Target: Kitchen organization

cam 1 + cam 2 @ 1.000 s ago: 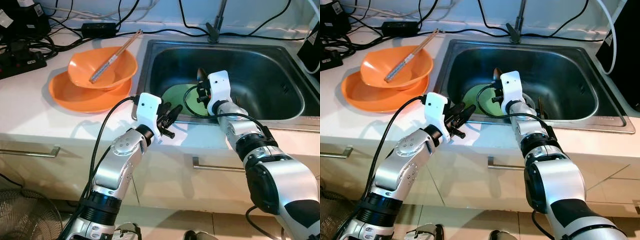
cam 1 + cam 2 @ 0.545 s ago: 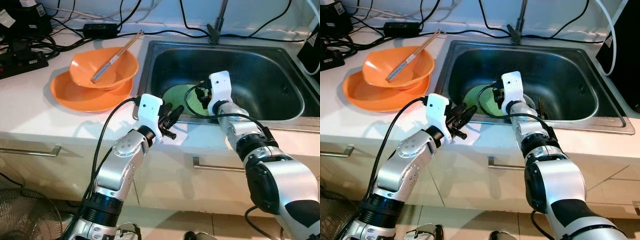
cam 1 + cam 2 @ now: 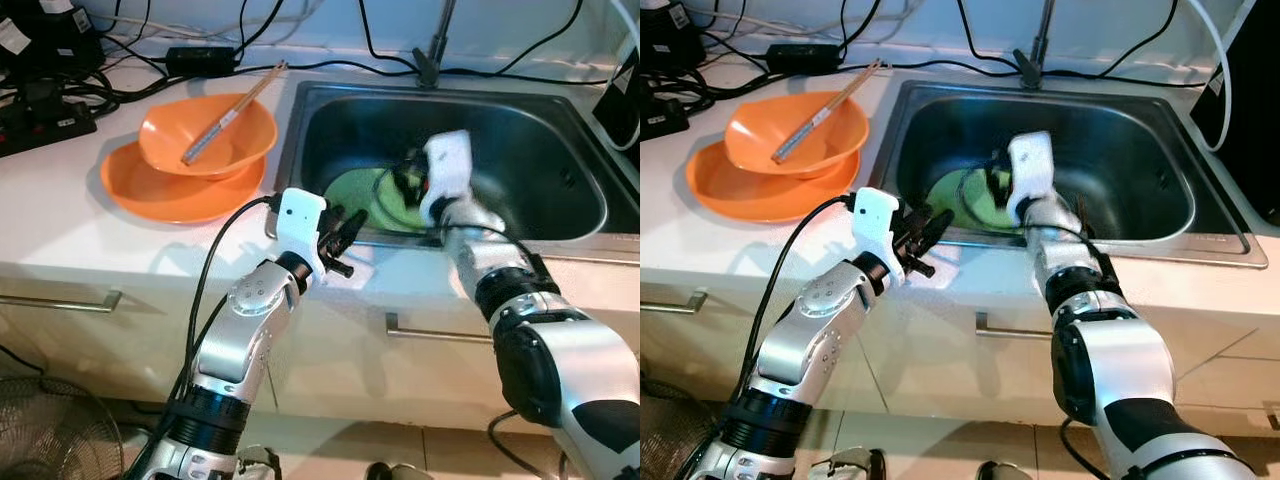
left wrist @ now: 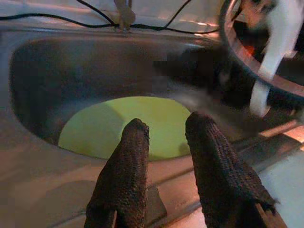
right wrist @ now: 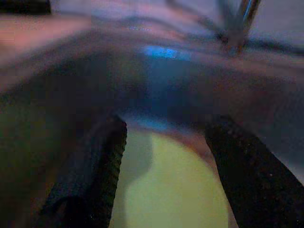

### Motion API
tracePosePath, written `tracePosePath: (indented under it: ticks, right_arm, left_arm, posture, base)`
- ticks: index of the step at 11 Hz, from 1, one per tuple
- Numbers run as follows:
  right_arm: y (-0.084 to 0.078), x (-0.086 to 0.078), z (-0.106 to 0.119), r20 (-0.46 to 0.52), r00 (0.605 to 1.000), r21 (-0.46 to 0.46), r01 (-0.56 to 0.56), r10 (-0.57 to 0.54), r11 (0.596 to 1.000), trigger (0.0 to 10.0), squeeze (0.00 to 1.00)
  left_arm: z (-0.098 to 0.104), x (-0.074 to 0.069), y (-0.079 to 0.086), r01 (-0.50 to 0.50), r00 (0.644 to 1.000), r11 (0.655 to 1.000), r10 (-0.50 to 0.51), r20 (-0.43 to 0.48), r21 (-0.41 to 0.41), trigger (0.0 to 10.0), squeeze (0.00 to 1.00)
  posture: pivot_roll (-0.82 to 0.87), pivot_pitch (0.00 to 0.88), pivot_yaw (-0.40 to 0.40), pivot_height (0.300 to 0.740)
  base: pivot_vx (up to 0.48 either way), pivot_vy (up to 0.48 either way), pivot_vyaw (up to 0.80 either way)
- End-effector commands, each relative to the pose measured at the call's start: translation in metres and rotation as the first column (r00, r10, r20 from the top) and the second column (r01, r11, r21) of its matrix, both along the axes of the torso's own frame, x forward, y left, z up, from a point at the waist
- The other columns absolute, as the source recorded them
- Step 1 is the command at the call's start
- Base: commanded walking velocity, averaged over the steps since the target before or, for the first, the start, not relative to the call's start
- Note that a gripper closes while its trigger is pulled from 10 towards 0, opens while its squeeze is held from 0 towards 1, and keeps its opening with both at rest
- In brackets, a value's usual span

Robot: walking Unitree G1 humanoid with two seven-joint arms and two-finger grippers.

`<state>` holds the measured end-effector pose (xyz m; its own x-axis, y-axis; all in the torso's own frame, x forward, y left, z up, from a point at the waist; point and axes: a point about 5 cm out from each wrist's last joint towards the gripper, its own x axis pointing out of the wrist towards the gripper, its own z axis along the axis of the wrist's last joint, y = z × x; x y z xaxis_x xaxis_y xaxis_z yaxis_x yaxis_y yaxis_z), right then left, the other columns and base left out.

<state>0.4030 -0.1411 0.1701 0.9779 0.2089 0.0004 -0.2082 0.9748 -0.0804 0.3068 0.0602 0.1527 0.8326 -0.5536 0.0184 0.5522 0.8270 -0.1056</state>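
My right gripper (image 5: pixel 161 166) is lifting off the green plate (image 3: pixel 380 200), blurred with motion, fingers spread wide and empty. The plate is still lying in the sink (image 3: pixel 560 130), so no grasp is made yet. My left gripper (image 3: pixel 338 238) is hovering at the sink's front edge, slightly parted, holding nothing.

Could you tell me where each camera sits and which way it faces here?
Left eye view: on the head, looking forward and down at the counter and sink; both arms show, left claw at the sink's front edge.
Right eye view: same head, same scene; right claw over the green plate.
Left wrist view: looks along its open fingers into the sink.
Right wrist view: blurred, looks along its open fingers into the sink.
All share the plate.
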Motion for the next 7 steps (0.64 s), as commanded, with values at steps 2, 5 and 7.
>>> tracePosePath:
  ticks: [2, 5, 7]
  right_arm:
    - [-0.006, 0.000, 0.029, 0.183, 0.983, 0.036, -0.020, 0.013, 0.999, 10.0, 0.00]
    - [-0.014, -0.027, 0.027, 0.337, 0.941, 0.101, -0.016, -0.019, 0.995, 10.0, 0.00]
    - [-0.013, -0.058, -0.009, 0.306, 0.951, 0.117, 0.002, -0.038, 0.993, 10.0, 0.00]
  left_arm:
    - [-0.003, 0.004, 0.007, -0.067, 0.998, 0.998, 0.067, 0.002, -0.002, 10.0, 0.00]
    - [0.001, 0.010, 0.014, -0.157, 0.985, 0.988, 0.156, 0.067, 0.010, 10.0, 0.00]
    - [0.004, 0.013, 0.017, -0.199, 0.973, 0.978, 0.190, 0.132, 0.055, 10.0, 0.00]
  posture:
    - [0.10, 0.095, -0.038, 0.740]
    - [0.07, 0.107, -0.034, 0.740]
    - [0.05, 0.123, -0.024, 0.740]
  base:
    - [0.000, 0.000, 0.00]
    - [0.000, 0.000, 0.00]
    - [0.000, 0.000, 0.00]
